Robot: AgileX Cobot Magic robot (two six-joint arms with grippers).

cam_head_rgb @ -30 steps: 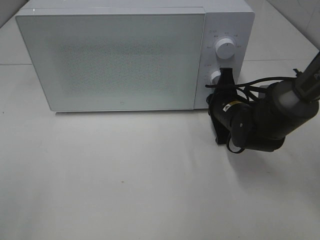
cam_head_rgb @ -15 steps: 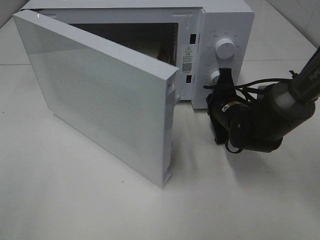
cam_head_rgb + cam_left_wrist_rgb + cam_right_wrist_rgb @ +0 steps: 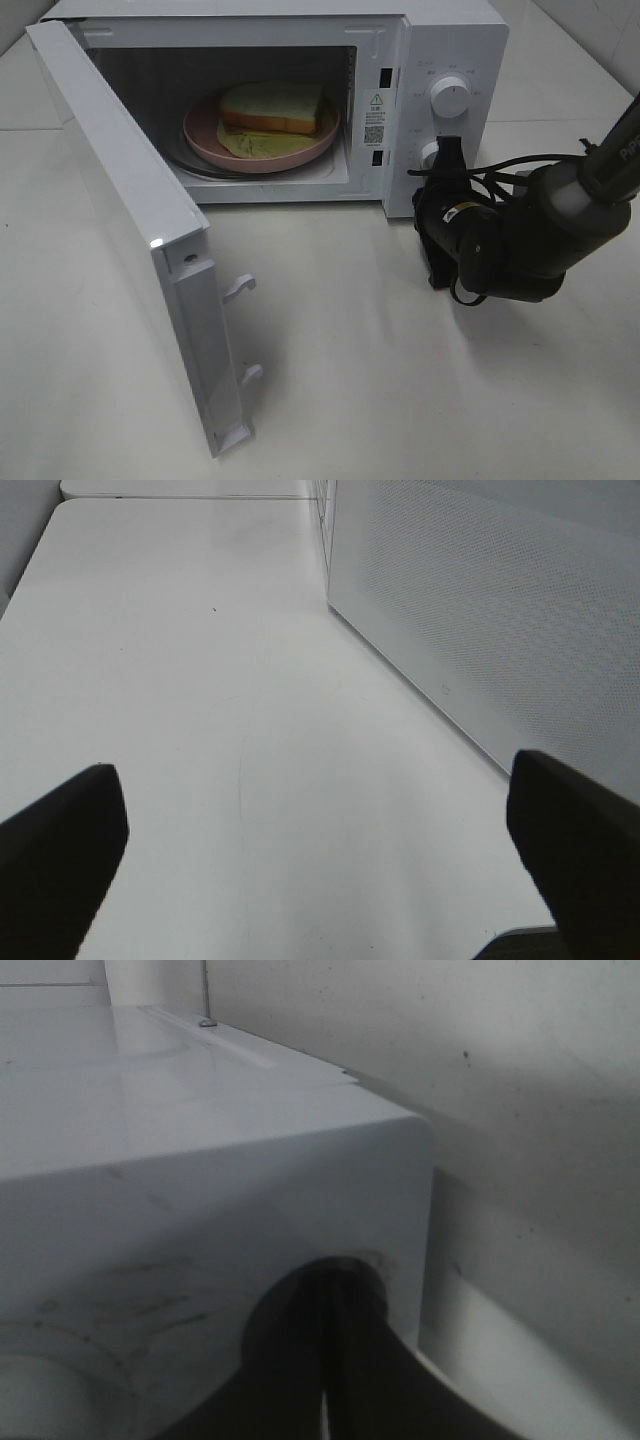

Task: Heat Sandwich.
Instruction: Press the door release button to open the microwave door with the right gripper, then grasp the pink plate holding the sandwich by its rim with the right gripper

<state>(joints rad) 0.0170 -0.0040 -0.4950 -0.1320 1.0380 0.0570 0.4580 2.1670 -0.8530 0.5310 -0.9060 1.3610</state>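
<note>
- Microwave (image 3: 440, 60), door (image 3: 120, 190) wide open; frame sticker (image 3: 376, 120) print too small to read.
- Sandwich (image 3: 272, 106) on pink plate (image 3: 197, 132) inside, visible only from above.
- Right gripper (image 3: 449, 150) pinched shut, empty, at lower knob (image 3: 431, 154).
- Left gripper (image 3: 320, 860): 2 fingers spread wide, empty.

- right arm (image 3: 560, 215): black, comes in from right edge of tabletop; elbow bent, forearm low over tabletop, right rear area.
- right wrist (image 3: 462, 232): thick black housing, leaning toward rear edge of tabletop.
- right gripper (image 3: 450, 150): narrow wedge pointing rearward; fingers (image 3: 290, 1360) pressed together, tips meeting.
- left gripper (image 3: 312, 765): shown only by own wrist camera; both fingers dark, blunt-tipped, spread wide, aimed along tabletop.
- left arm: outside high view.
</note>
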